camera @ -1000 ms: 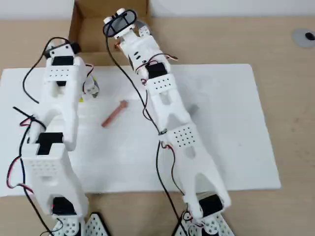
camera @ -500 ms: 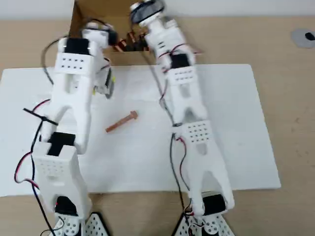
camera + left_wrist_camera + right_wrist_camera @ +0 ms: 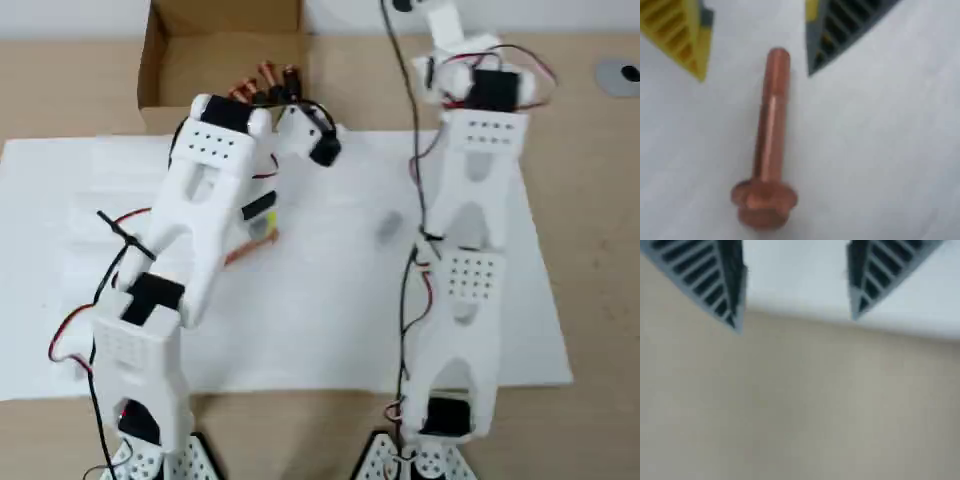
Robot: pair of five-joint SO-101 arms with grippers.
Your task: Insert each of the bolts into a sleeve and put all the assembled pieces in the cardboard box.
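Left hand (image 3: 756,72) spread above bolt (image 3: 771,145) (copper, lying flat) on white sheet (image 3: 880,150)

No legible writing on the assembly table

The cardboard box (image 3: 200,70), the white mat (image 3: 330,300) and the copper bolt (image 3: 767,150) lying on it carry no text, label, number or sign that can be read; the bolt's flanged head is too blurred to show any marking.
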